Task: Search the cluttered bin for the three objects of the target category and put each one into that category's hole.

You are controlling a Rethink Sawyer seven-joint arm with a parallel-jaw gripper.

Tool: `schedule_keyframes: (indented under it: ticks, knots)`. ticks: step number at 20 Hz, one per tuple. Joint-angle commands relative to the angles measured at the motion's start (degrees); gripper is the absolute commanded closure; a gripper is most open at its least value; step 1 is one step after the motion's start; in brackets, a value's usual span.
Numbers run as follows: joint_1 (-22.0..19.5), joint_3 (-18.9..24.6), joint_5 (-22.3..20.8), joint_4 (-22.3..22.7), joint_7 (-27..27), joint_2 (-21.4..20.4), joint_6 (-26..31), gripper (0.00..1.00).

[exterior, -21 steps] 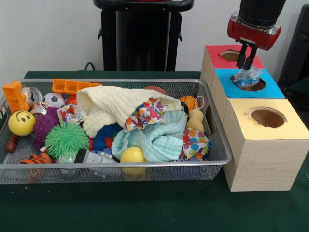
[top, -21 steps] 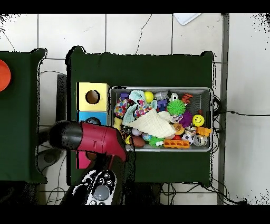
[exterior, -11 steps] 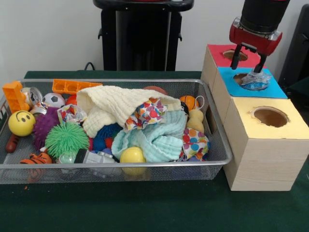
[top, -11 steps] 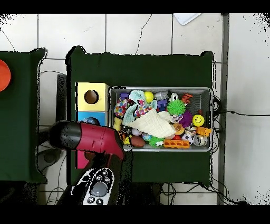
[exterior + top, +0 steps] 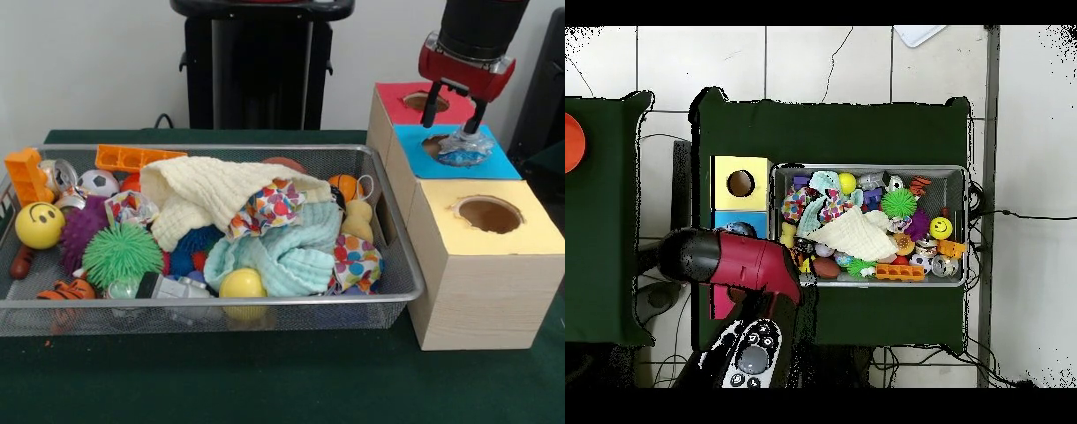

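A crumpled clear plastic piece [image 5: 463, 148] lies over the hole of the blue-topped box [image 5: 499, 165], partly sunk in it. My gripper [image 5: 453, 110] hangs just above it, open, with the right fingertip at the plastic's top, the left one off to its left, and nothing held. The wire bin [image 5: 212, 302] to the left is piled with toys and cloths. In the overhead view the red arm [image 5: 750, 265] covers the blue box and hides the gripper.
A red-topped box [image 5: 393, 99] stands behind the blue one and a yellow-topped box [image 5: 530, 237] in front, each with a round hole. The bin holds a cream cloth [image 5: 212, 190], a teal cloth [image 5: 291, 252], a green spiky ball [image 5: 122, 252] and a crushed can [image 5: 60, 172].
One second ago the fingers were shut on the plastic at the blue hole. They have opened and come down slightly, leaving the plastic resting on the hole.
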Motion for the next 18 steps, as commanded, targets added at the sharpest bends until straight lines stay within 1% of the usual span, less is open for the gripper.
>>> schedule_keyframes:
  ticks: [1,3,5,7,13,15,16,17,18]
  knots:
    - [-0.7,0.6,-0.2,0.9,12.0,-0.5,6.6,0.00]
    - [-2.8,-0.4,-1.4,2.0,9.0,-3.2,8.4,0.00]
    - [-4.0,-1.4,-2.3,2.9,7.1,-5.4,9.4,0.00]
    - [-5.0,-1.9,-3.0,2.7,5.7,-6.8,11.1,0.00]
    - [-7.4,0.0,-2.7,5.3,3.4,-8.8,7.8,0.00]
    - [-8.5,0.6,-1.7,6.2,3.8,-9.8,4.2,0.00]
    - [-7.2,-0.9,-3.3,5.9,5.2,-9.2,-0.8,0.00]
    - [-8.4,1.5,-2.9,8.3,2.3,-9.9,3.9,0.00]
    - [-8.8,1.6,-2.9,8.4,2.3,-10.1,2.2,0.00]
